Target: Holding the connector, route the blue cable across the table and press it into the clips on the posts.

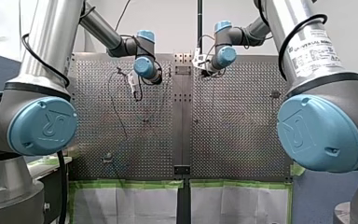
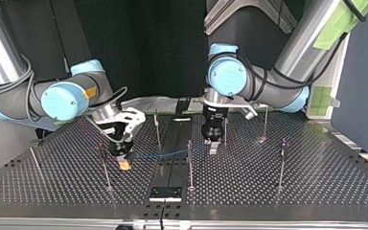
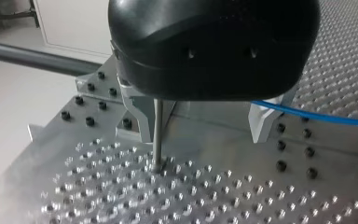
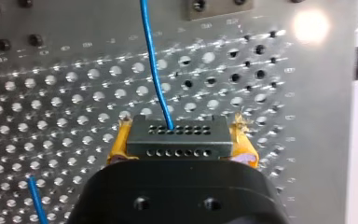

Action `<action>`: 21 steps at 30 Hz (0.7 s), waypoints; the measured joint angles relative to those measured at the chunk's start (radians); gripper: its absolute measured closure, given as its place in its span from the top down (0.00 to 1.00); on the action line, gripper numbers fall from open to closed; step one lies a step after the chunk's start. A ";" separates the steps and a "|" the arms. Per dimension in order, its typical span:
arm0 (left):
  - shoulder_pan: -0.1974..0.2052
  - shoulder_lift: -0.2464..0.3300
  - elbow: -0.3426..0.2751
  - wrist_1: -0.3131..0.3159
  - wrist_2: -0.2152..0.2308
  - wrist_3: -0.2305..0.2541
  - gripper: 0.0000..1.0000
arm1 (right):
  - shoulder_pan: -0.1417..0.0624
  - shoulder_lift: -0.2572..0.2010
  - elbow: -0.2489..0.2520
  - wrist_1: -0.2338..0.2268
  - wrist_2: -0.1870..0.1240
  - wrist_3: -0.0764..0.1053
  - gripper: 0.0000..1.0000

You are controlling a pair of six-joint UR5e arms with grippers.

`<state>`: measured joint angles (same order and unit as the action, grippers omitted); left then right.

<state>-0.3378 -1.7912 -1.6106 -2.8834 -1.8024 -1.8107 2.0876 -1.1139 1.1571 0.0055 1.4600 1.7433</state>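
connector (image 4: 177, 137): clamped between the pads of my right gripper (image 4: 179, 140)
blue cable (image 4: 153, 65): leads off connector over perforated table (image 4: 51, 93)
my left gripper (image 3: 200, 133): fingers apart

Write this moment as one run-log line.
right hand: shut on connector | left hand: open | blue cable: runs from connector toward left hand

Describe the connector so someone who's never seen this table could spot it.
Follow my right arm, entering at the top view's left, down to its gripper above the perforated table. Between its yellow pads sits the connector, a grey block with two rows of holes. Unlike the thin posts, it has the blue cable running out of it.
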 joint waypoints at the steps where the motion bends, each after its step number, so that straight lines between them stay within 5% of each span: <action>1: -0.003 0.007 -0.007 0.000 0.000 0.000 1.00 | 0.000 -0.006 0.001 0.000 0.000 0.000 0.00; 21: -0.067 0.177 -0.168 -0.002 0.000 0.023 1.00 | 0.000 -0.025 0.009 0.019 0.002 -0.005 0.00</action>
<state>-0.4043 -1.6141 -1.7788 -2.8849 -1.8021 -1.7880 2.0879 -1.1391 1.1659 0.0243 1.4624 1.7379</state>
